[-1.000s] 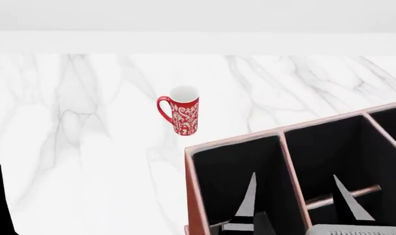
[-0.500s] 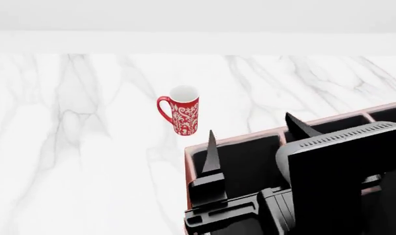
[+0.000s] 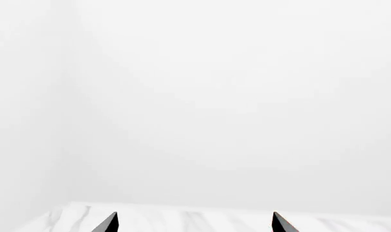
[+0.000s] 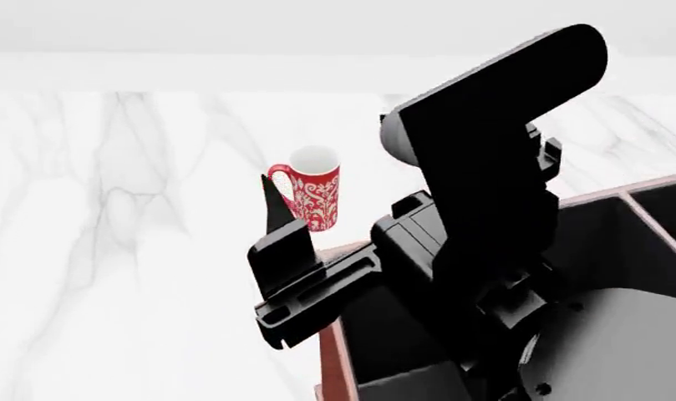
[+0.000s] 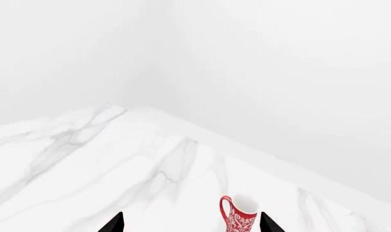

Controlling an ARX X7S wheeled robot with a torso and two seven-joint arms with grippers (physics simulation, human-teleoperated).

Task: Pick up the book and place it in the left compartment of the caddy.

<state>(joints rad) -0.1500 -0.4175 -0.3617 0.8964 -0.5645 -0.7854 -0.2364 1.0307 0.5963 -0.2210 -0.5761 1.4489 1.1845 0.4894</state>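
The book shows in no view. The reddish-brown caddy (image 4: 328, 368) stands at the head view's lower right, and my raised right arm covers most of it. Much of the left compartment's near part shows below the gripper. My right gripper (image 5: 192, 224) is open and holds nothing. One of its fingers (image 4: 275, 205) points up next to the mug. In the right wrist view it looks out over the marble table toward the mug. My left gripper (image 3: 195, 224) is open and empty, facing a white wall above the table's edge. It is outside the head view.
A red mug with a white pattern (image 4: 313, 196) stands upright on the marble table (image 4: 126, 251), just behind the caddy's far-left corner. It also appears in the right wrist view, mug (image 5: 239, 217). Two smaller black-lined sections (image 4: 650, 242) show at the caddy's right.
My right arm has risen over the caddy and swung up and left, now filling the middle of the head view. The left gripper's tip has left the head view's lower left corner.
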